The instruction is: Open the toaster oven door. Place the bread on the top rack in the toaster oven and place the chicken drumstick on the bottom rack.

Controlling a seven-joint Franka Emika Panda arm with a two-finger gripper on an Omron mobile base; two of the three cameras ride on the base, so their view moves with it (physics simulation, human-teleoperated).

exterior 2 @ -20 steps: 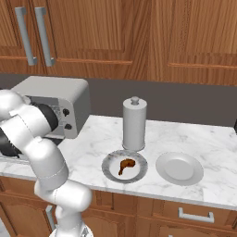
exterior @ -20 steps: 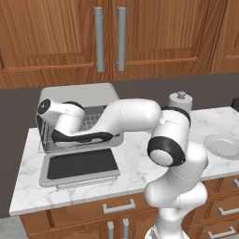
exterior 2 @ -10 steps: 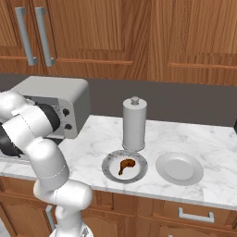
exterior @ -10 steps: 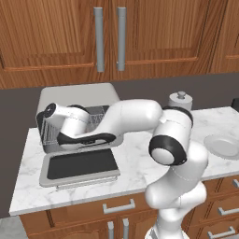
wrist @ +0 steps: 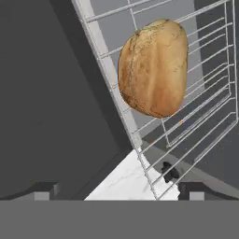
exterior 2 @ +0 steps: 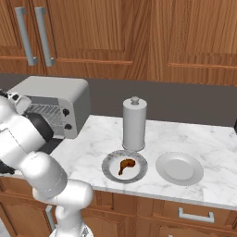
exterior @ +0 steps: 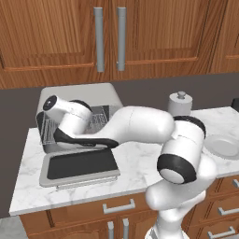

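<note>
While bread [wrist: 153, 67] lies racked, end effector [wrist: 116, 189] gapes.

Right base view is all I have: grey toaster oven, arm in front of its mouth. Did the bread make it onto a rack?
Observer: Yes. In the hand view the golden-brown bread loaf lies on a wire rack, near its front edge.
Operator: Is the gripper off it?
Observer: The gripper is open, its dark fingertips apart below the loaf, nothing between them.
Operator: Door fully down?
Observer: In the left base view the dark glass toaster oven door lies flat open on the white marble counter.
</note>
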